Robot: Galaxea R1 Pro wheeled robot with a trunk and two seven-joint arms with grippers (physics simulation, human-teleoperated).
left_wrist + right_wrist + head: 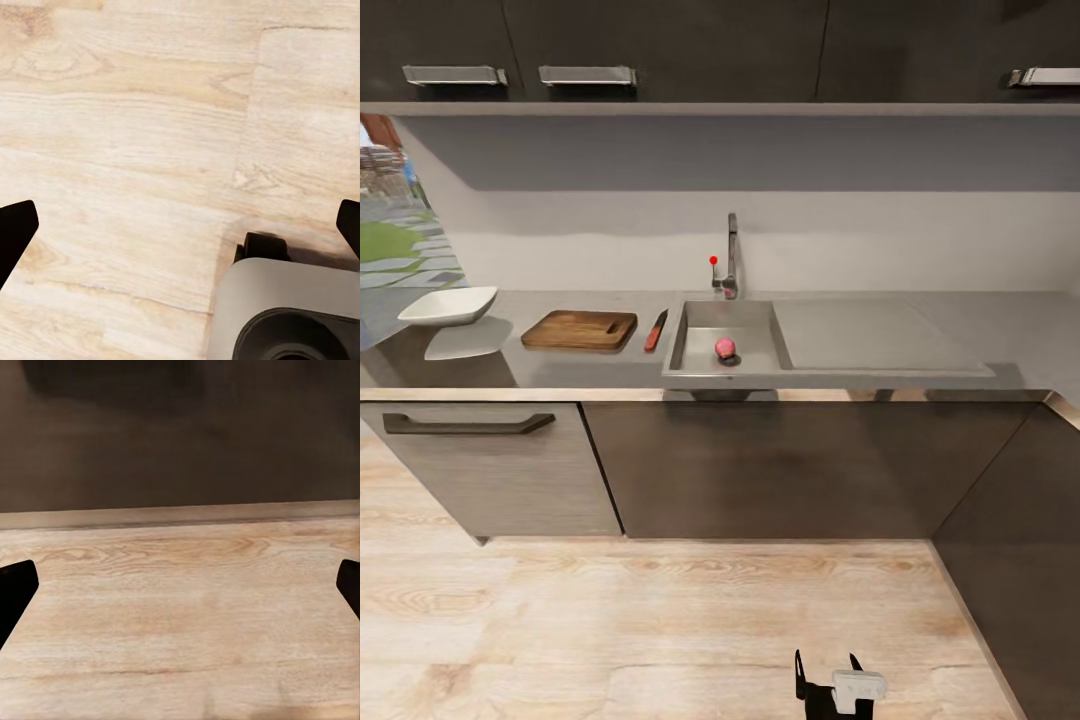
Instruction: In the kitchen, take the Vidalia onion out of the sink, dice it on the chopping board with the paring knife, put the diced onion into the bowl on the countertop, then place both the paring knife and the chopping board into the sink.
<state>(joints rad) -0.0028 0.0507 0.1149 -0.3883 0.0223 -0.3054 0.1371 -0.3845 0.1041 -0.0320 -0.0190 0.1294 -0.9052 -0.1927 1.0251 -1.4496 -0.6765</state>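
The head view looked down on a long grey bench over dark cabinets with bar handles. Set into it was the sink, a steel basin with a flat drainer running off toward the robot's right and a tall chrome tap at its back edge, a small red knob beside the tap. The Vidalia onion lay inside the basin, near its front wall. Just left of the sink the paring knife lay flat on the bench, red handle toward the front, beside the chopping board but not touching it. Further left, well apart from the board, the white bowl showed at the bench's end.

Pale wood floor separated the robot from the cabinets. A gripper showed at the bottom edge of the head view, its 2 dark fingers apart; which arm it belonged to could not be told.

In the left wrist view the left gripper had its jaws spread wide with nothing between them, over floorboards and part of the robot's grey base. In the right wrist view the right gripper likewise stood wide open and empty, facing the floor and the foot of a dark cabinet.
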